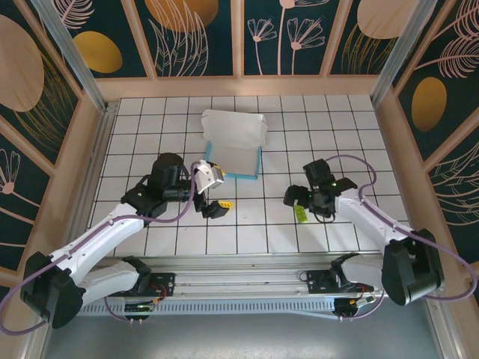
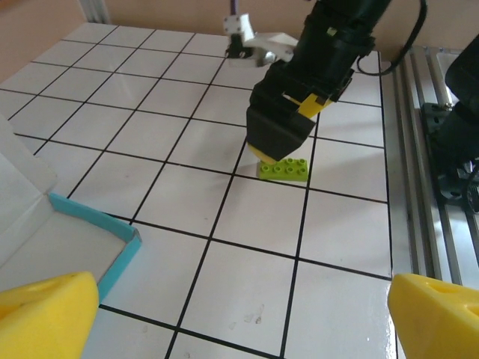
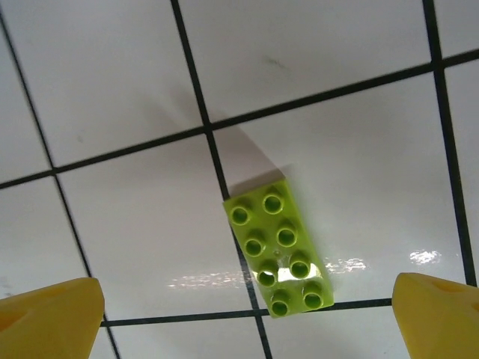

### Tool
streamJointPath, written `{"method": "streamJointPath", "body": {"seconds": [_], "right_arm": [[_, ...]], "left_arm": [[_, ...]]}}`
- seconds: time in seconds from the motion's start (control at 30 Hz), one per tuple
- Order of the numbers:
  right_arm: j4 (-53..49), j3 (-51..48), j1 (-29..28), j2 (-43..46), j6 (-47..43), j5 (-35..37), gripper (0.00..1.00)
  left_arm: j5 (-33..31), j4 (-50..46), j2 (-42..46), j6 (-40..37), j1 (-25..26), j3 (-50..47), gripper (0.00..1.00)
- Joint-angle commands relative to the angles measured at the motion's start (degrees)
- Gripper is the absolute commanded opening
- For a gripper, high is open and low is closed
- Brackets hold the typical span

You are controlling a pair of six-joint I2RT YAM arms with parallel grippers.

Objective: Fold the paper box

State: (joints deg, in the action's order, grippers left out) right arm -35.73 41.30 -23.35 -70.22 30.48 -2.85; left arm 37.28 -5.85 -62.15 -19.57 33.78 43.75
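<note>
The paper box (image 1: 233,142) lies at the middle back of the tiled table, white inside with a teal wall along its near edge. In the left wrist view its near corner (image 2: 45,232) shows at the left, teal-rimmed. My left gripper (image 1: 213,208) hovers just in front of the box, open, with bare tiles between its yellow pads (image 2: 45,314). My right gripper (image 1: 299,202) stands open over a small yellow-green brick (image 3: 277,254) that lies flat on the tiles, apart from both pads (image 3: 441,314).
The yellow-green brick (image 2: 283,170) sits right of centre under the right gripper's (image 2: 281,134) black finger. A metal rail (image 1: 239,265) runs along the near edge. Wooden-framed patterned walls (image 1: 239,75) close in the back and both sides.
</note>
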Motion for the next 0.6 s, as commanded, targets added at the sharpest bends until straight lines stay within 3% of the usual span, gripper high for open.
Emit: {"method": "streamJointPath", "body": {"seconds": [0.0,0.23,0.43,0.57], "right_arm": [[-1.5,-0.1,-0.8,-2.9,0.9,1.8,0.99],[1.0,-0.7,-2.1,-9.6,0.6,2.9,0.99],[0.5,-0.4,-4.3,-13.1,0.9,3.5,0.98],[-0.3,-0.1,-4.4,-14.0,0.8,2.7,0.9]], "left_arm": [[1.6,0.1,0.4,-3.6,0.2,-0.9,0.99],[-2.3,-1.0,0.0,-10.6,0.2,0.4,0.99],[-2.1,1.8,-1.9,-12.6,0.2,1.2,0.99],[-0.5,3.2,-4.2,-13.3,0.2,1.5,0.99]]}}
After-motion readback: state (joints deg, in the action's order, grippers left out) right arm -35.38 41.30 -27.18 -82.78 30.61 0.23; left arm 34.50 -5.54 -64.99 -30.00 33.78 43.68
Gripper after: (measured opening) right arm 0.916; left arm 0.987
